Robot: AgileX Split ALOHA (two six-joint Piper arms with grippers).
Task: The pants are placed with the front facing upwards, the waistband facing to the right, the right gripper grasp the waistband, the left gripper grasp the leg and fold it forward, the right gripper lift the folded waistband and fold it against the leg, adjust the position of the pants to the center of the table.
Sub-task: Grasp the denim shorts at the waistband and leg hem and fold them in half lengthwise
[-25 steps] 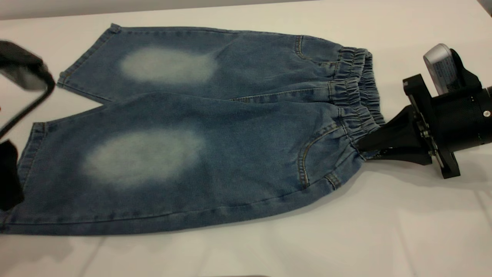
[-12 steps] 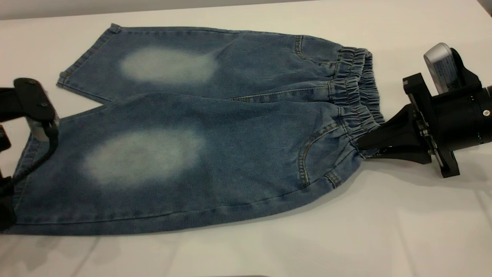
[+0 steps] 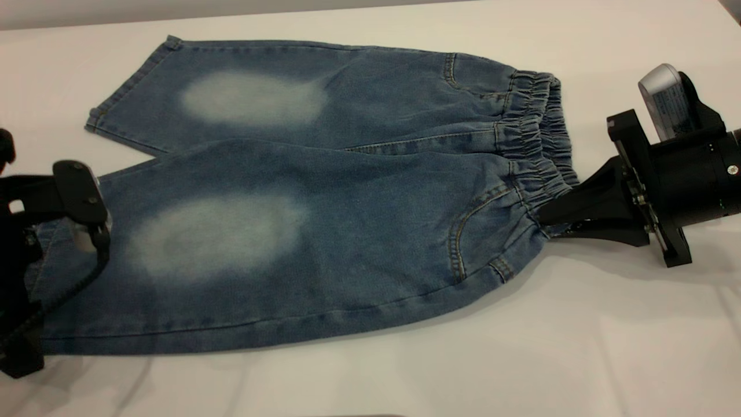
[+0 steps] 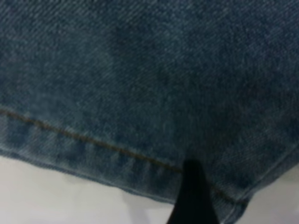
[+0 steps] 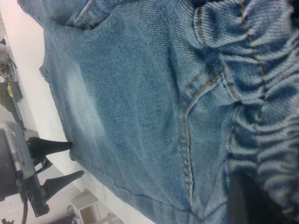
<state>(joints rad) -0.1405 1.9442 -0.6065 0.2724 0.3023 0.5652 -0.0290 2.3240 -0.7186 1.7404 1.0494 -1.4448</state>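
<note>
The blue denim pants [image 3: 324,191] lie flat on the white table [image 3: 405,376], front up, with the legs toward the left. The ruched waistband [image 3: 535,133] is at the right. My right gripper [image 3: 547,223] is shut on the waistband's near corner, and one dark finger [image 5: 247,200] shows against the gathers. My left arm [image 3: 17,272] hangs over the near leg's hem [image 3: 40,255]. The right wrist view shows the left gripper [image 5: 77,159] open at that hem's edge. In the left wrist view, one black finger [image 4: 191,196] lies over the stitched hem [image 4: 93,149].
The far leg [image 3: 231,92] lies spread toward the table's back edge. Bare tabletop runs along the front [image 3: 521,359] and behind the pants. Room clutter [image 5: 9,88] shows beyond the table's edge in the right wrist view.
My left arm has come down and toward the near leg's hem, and now covers its end. The right gripper and the pants have not moved.
</note>
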